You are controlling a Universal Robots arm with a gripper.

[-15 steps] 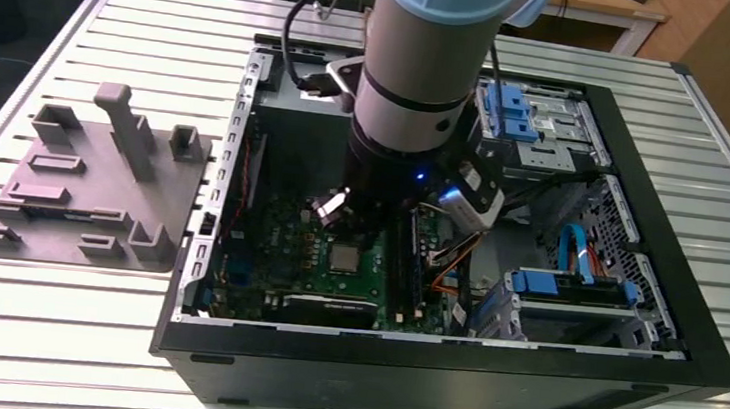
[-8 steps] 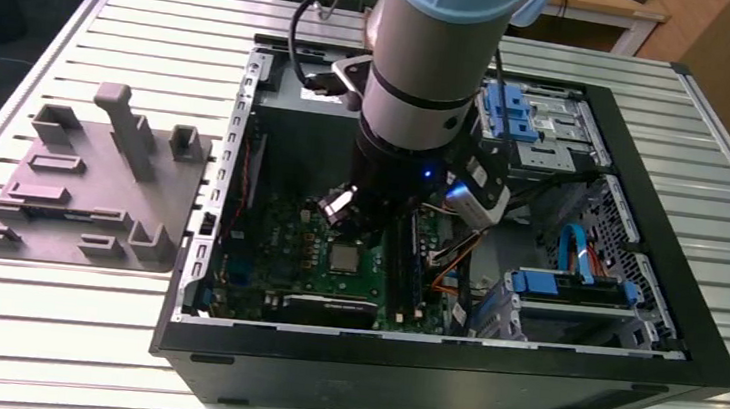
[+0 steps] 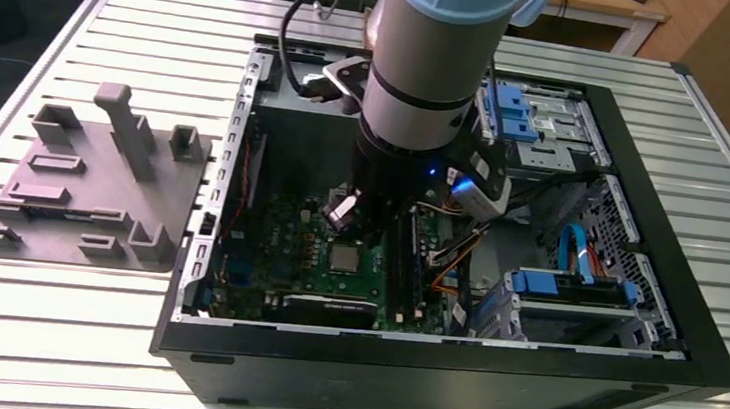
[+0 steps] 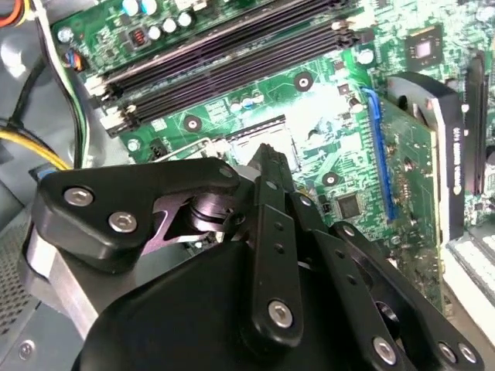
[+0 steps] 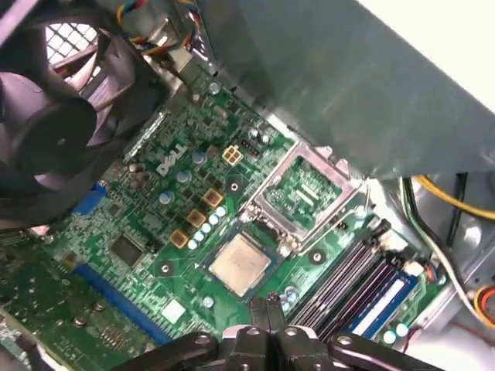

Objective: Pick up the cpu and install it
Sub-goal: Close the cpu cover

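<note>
On one green motherboard [image 5: 116,232] lies one cpu [image 5: 241,263], beneath one end effector [image 5: 271,301]

Jaws together, tips over socket [image 4: 257,128] on green motherboard [image 4: 329,108].

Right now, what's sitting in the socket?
The chip lies flat in the socket, its hinged frame flipped open beside it. The contacts underneath are covered.

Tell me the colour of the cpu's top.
Silvery grey; the cpu shows best in the first wrist view.
</note>
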